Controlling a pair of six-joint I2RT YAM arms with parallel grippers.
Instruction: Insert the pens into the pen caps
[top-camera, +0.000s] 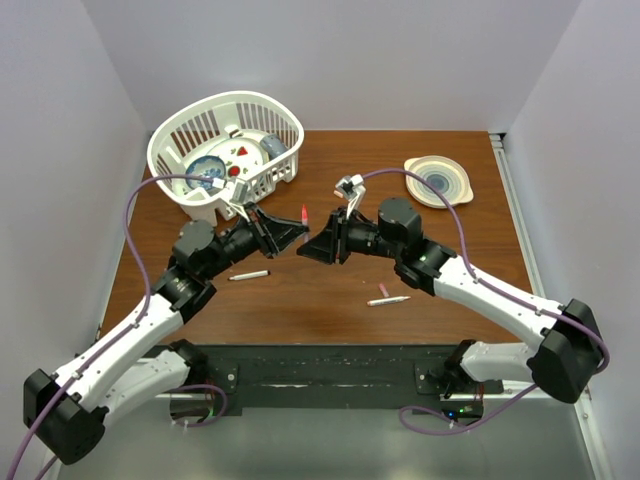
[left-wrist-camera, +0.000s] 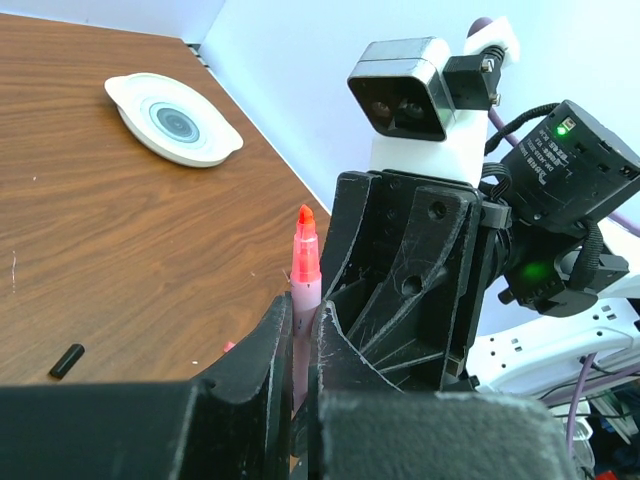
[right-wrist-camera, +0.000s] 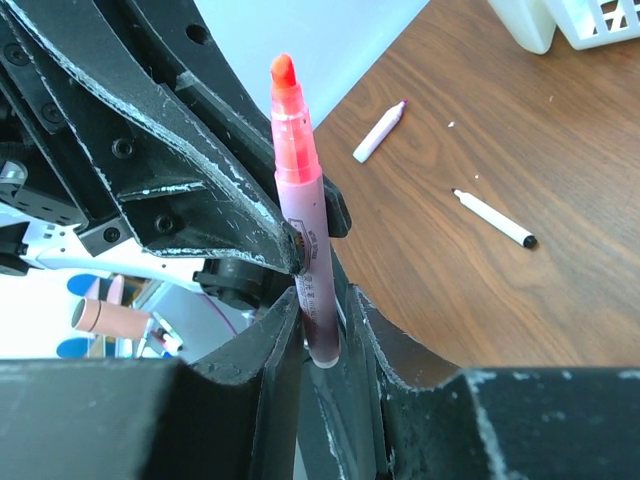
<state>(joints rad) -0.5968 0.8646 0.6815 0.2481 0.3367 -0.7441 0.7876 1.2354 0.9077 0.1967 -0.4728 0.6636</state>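
Above the table (top-camera: 330, 322) centre, left gripper (left-wrist-camera: 301, 322) is clamped on the upright uncapped pink pen (right-wrist-camera: 298, 165), right gripper (right-wrist-camera: 322, 335) brackets its lower end, grip unclear; a mistimed release could drop or tilt it.

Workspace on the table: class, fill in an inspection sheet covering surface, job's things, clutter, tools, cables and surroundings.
Surface: brown wooden table.
Job's things: pink pen uncapped, tip up, held above the table; left white pen and right white pen lying flat; black cap lying loose.
Clutter: white basket holding dishes; plate at the far right.
Tools: left tool shut on the pink pen; right tool brackets it, grip unclear.
Cables: purple cables, one looping on each side.
Surroundings: white walls on three sides.
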